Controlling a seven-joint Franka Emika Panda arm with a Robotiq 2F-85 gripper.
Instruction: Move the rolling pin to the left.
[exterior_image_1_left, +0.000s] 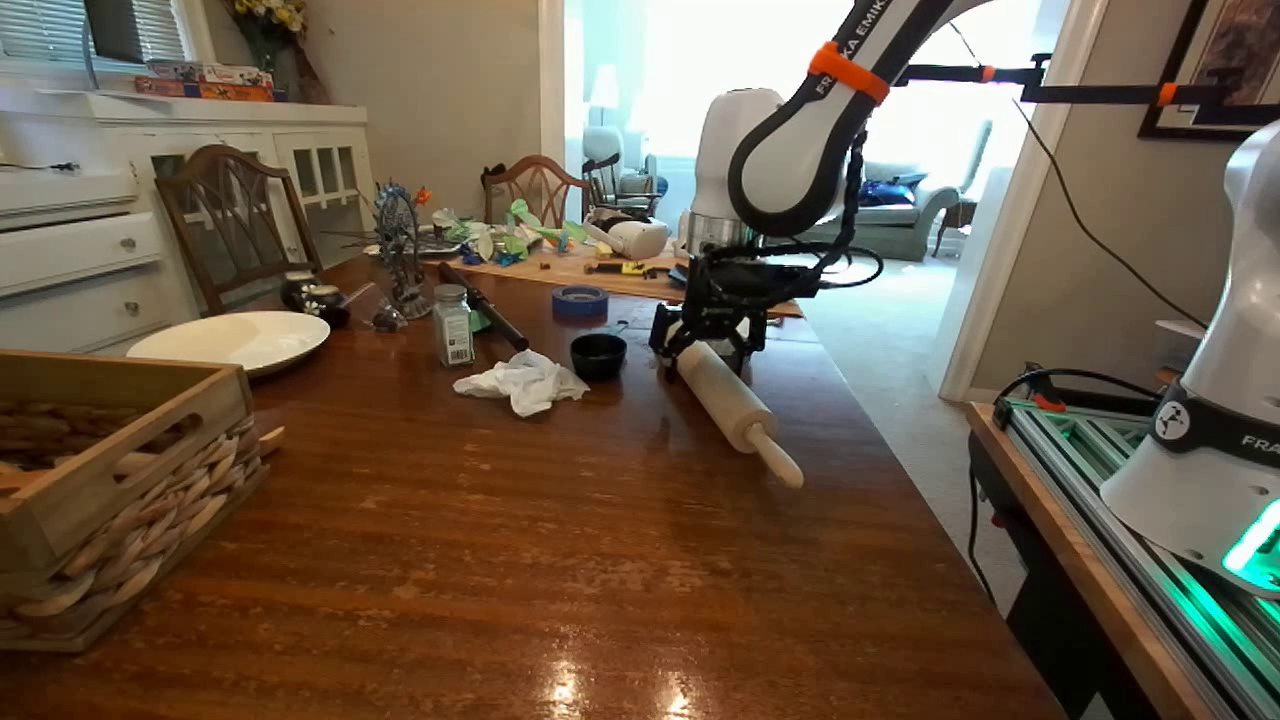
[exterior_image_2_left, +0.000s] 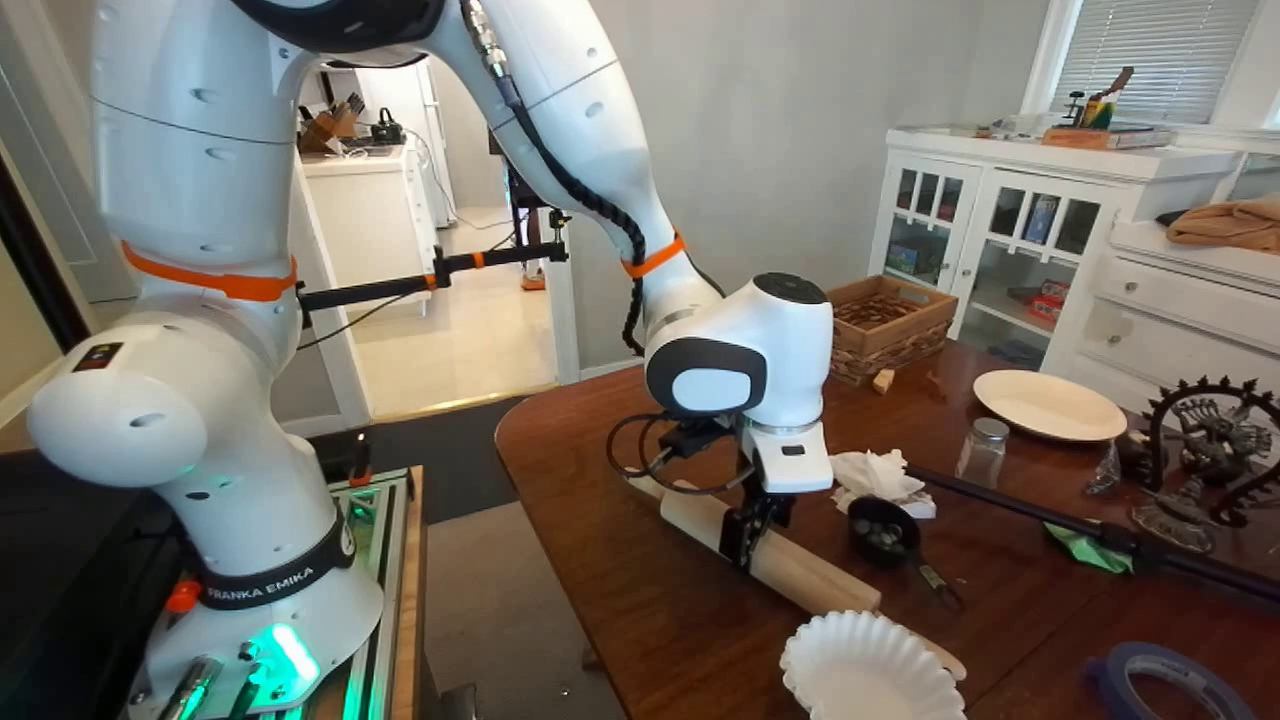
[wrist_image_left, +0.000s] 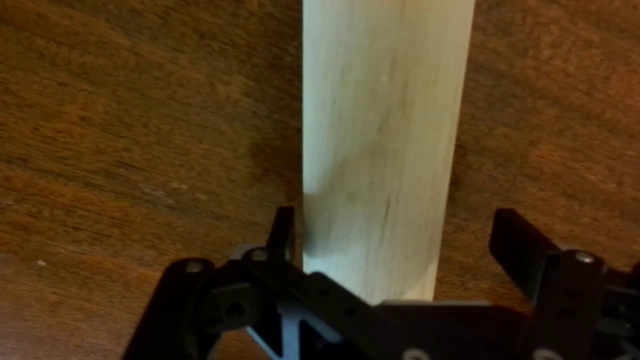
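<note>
rolling pin (exterior_image_1_left: 725, 395): on the table (exterior_image_1_left: 450, 560), 12-to-6 o'clock in the wrist view
gripper (wrist_image_left: 395, 225): wide, astride the rolling pin, its 9 o'clock finger (wrist_image_left: 283, 229) nearer it
black bowl (exterior_image_1_left: 598, 360): at rolling pin's 10 o'clock in an exterior view

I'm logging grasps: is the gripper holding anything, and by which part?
Nothing is held: the gripper stands open around the thick body of the rolling pin, with a clear gap between it and one finger in the wrist view.
</note>
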